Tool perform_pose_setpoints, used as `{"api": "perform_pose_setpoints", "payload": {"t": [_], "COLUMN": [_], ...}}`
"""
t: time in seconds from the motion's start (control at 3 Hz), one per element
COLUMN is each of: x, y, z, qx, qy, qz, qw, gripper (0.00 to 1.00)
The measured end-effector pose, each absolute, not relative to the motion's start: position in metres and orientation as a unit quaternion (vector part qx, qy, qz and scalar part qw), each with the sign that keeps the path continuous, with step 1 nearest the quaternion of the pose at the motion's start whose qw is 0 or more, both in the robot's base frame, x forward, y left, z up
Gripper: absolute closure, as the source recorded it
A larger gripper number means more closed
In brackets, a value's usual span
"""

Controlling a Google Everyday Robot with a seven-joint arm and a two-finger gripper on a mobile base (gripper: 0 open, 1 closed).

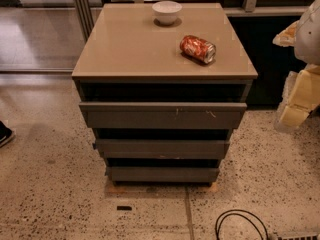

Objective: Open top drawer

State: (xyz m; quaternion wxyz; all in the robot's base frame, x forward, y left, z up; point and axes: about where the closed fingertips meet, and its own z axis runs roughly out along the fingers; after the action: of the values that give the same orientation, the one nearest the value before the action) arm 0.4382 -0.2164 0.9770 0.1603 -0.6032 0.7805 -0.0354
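Over at the right edge of the camera view sits the arm (311, 31), a bulky white shape cut off by the frame. Below it hangs the gripper (296, 106), pale yellow blocks level with the cabinet's upper half. It's well clear of the cabinet (100, 64), touching nothing, and whether its jaws are apart or together I cannot tell.

Now the writing: a red can (198, 48) lies on its side on the tan top, right of centre, silver end toward the front right corner. It has pale markings, but nothing I can read.

As for containers, a white bowl (167, 11) stands upright near the back edge, and only plain white shows inside.

The top drawer (162, 115) is right under the top, the widest of three grey fronts, with pale scratches right of centre. It juts forward of the frame, a dark gap above it, and its inside is hidden. The two slimmer drawers (161, 148) sit below it. A black cable (240, 224) loops on the speckled floor (50, 194).
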Motion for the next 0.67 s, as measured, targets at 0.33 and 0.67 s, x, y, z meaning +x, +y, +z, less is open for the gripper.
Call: {"api": "perform_pose_setpoints", "payload": {"t": [0.33, 0.67], "x": [0.4382, 0.438], "y": [-0.2164, -0.2148], "z": [0.977, 0.9779], "qx": [-0.603, -0.603], "qy": [0.781, 0.779], "qz": [-0.035, -0.032], "qw": [0.16, 0.171], "gripper": [0.0, 0.0]}}
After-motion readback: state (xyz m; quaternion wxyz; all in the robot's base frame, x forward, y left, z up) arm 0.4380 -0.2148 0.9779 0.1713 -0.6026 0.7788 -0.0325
